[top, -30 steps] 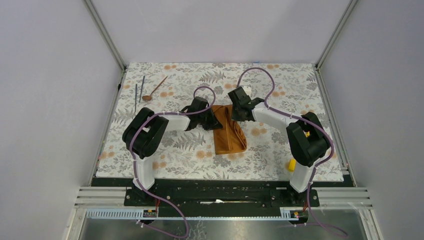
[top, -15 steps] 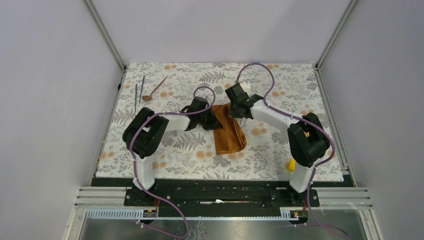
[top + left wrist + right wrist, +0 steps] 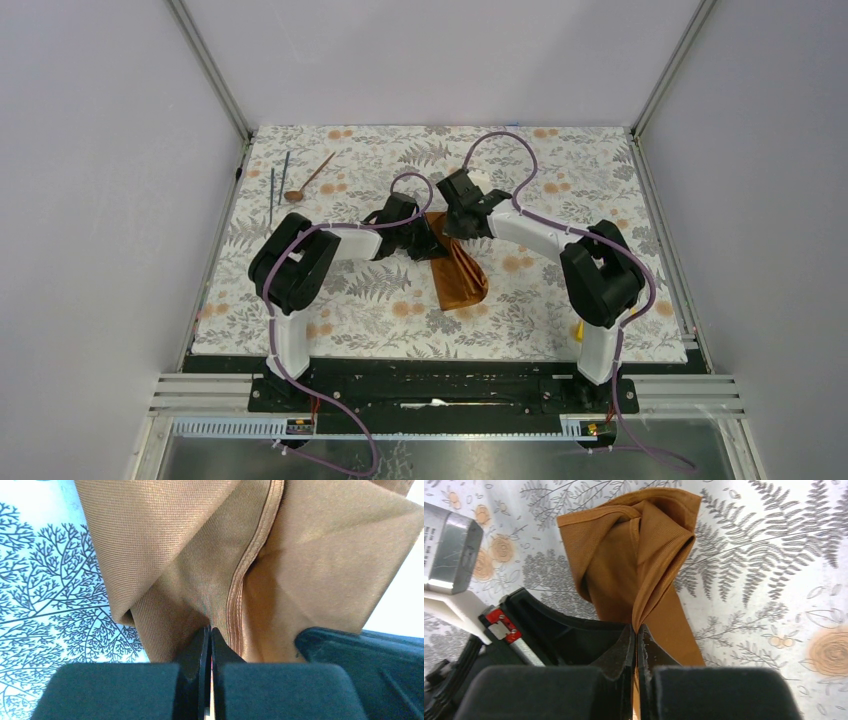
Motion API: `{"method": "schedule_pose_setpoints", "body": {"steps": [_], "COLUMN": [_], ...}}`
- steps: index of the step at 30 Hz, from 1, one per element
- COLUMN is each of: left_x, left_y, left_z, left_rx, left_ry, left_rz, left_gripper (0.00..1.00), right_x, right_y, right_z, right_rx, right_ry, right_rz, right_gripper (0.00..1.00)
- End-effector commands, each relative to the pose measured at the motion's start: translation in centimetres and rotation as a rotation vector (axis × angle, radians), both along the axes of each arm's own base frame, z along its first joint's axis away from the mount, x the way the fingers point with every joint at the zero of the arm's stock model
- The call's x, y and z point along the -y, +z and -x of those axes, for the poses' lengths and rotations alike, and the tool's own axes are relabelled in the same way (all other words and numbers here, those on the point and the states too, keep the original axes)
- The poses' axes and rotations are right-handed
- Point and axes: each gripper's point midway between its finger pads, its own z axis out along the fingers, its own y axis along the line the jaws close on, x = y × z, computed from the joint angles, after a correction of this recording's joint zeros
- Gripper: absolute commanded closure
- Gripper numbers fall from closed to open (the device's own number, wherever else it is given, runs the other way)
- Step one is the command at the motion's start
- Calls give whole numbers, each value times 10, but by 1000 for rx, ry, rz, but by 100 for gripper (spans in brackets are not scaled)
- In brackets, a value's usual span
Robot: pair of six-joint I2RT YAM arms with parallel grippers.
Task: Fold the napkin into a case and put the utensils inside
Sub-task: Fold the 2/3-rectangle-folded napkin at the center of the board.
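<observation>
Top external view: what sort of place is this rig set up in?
Probably a lab test cell, not a dining room: plain panel walls on an aluminium frame, two arms bolted to a base rail, a floral tablecloth as staging.

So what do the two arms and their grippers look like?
Both arms are alike: white link segments with bulky black joint housings, the left arm and right arm each trailed by a looping purple cable. The left gripper and right gripper have matte black, wedge-shaped fingers.
</observation>
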Motion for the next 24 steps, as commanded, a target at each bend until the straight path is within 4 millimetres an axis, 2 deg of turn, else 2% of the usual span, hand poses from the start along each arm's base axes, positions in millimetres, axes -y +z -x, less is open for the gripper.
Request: {"method": "schedule_pose_setpoints", "body": {"steps": [1,8,14,20,24], "left_x": [-13,-17,-26,-26,-33], "left_y": [-31,-26,-14,9,28], "left_z": [16,16,16,23,25], "left_rx": [-68,-43,-3,8,31], "left_ry": [-15,-25,-35,-53,-51], "left_rz": [-96,-116,-165,-136,-123], "left_gripper": [100,99,95,84,78], "right_x": [-29,-41,-36,-28,-26], "right_y": [5,-14,-23,-27,-25], "right_z": [-4,-3,-3,-6,-7], "right_rx": [8,-6,5,3,9], "right_ry": [-21,-39,-59,-80,-75], "right_rz": [-157,-245,-271,-275,-273], "right_gripper": [100,100,100,100,100]}}
